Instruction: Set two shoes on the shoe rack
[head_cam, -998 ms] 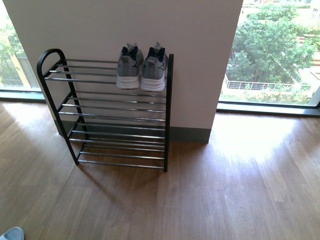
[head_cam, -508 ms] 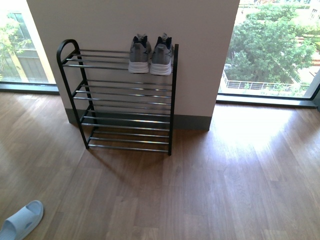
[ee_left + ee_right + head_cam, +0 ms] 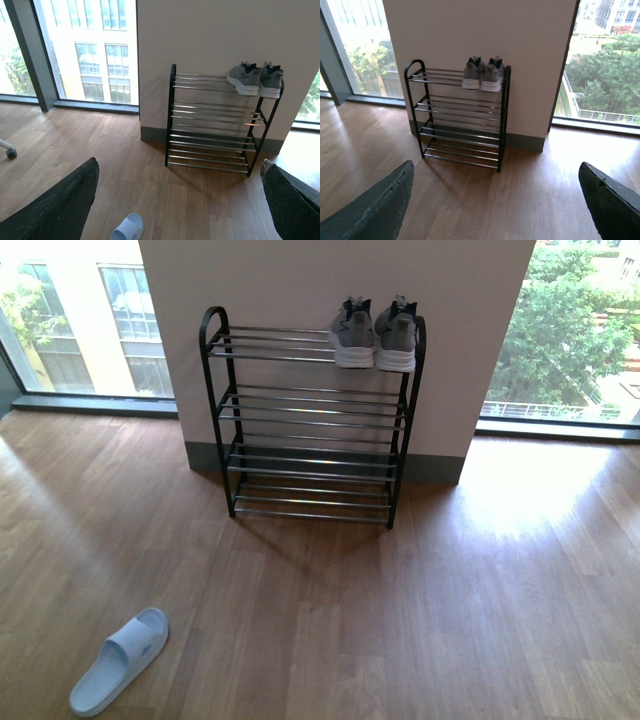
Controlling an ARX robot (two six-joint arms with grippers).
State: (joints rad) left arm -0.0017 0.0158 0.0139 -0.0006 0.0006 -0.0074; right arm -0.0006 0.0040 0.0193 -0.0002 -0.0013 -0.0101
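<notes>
Your slide [image 3: 118, 660] lies on the floor [image 3: 420, 620], clear of your spread left pincer [image 3: 179, 162]; right pincer [image 3: 496, 164] spread too.

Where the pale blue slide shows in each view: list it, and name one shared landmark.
Front view: pale blue slide on the floor at lower left, well short of the shoe rack.
Left wrist view: pale blue slide on the floor before the shoe rack, cut by the picture's edge.
Right wrist view: not in it.
Shared landmark: the shoe rack with grey sneakers on its top tier.
</notes>
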